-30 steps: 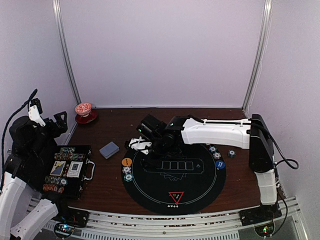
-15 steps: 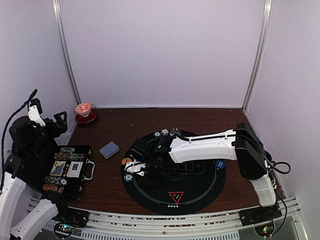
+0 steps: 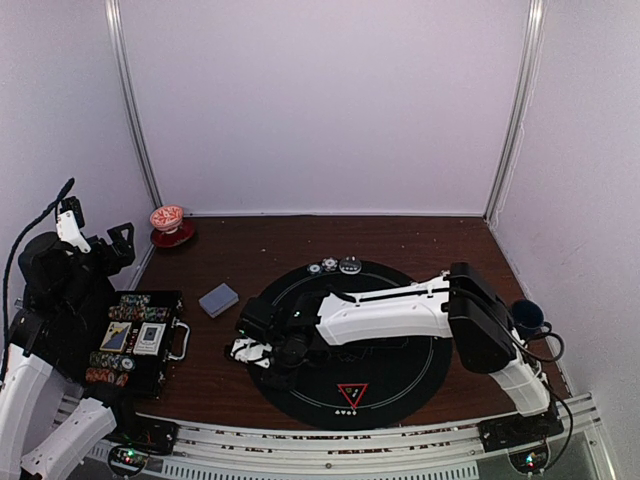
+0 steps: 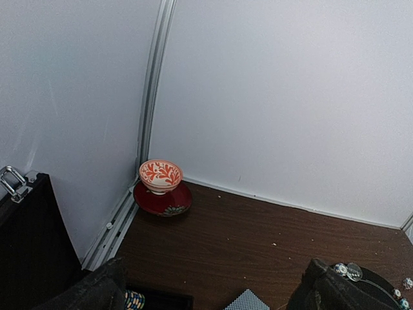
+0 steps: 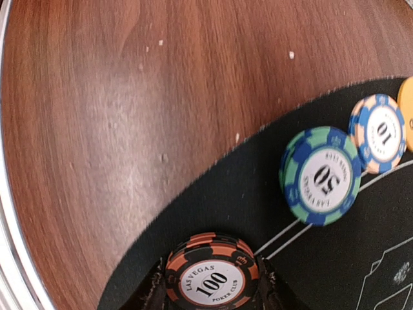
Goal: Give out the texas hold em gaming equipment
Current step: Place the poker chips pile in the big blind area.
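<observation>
My right gripper (image 5: 211, 276) is shut on a short stack of black-and-orange "100" poker chips (image 5: 211, 274), low over the left rim of the black round mat (image 3: 400, 375). Beside it on the mat lie a green-and-blue "50" chip stack (image 5: 321, 175), a blue-striped "10" chip (image 5: 381, 132) and the edge of an orange button (image 5: 407, 103). From above, that gripper (image 3: 250, 348) sits at the mat's near left edge. The grey-blue card deck (image 3: 218, 299) lies on the wood. A red triangle marker (image 3: 351, 393) is on the mat's near side. My left gripper (image 4: 213, 298) is open and empty, raised at far left.
An open black case (image 3: 140, 340) of chips and cards lies at the left. A red-and-white cup on its saucer (image 3: 167, 222) stands in the back left corner. A dark blue mug (image 3: 525, 318) sits at the right. Three chips (image 3: 330, 266) rest on the mat's far rim.
My right arm has swung from the mat's far left down to its near left edge, carrying the chips, and now covers the chips there. The left arm has not moved.
</observation>
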`<action>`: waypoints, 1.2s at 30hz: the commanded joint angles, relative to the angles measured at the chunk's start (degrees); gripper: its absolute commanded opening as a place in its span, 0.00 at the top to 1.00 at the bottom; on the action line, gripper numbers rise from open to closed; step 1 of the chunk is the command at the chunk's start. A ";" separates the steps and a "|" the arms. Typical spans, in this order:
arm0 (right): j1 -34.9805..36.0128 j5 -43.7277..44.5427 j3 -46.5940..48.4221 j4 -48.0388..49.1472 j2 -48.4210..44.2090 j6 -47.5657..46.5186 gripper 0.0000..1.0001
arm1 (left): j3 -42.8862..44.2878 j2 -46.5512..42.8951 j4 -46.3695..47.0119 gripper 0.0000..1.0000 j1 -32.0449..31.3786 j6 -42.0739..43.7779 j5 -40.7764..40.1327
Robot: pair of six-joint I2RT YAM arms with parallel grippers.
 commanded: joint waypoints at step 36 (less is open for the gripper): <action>0.48 10.62 8.34 -0.50 6.54 1.92 0.63 | -0.42 -0.31 3.31 0.02 0.64 -0.29 0.64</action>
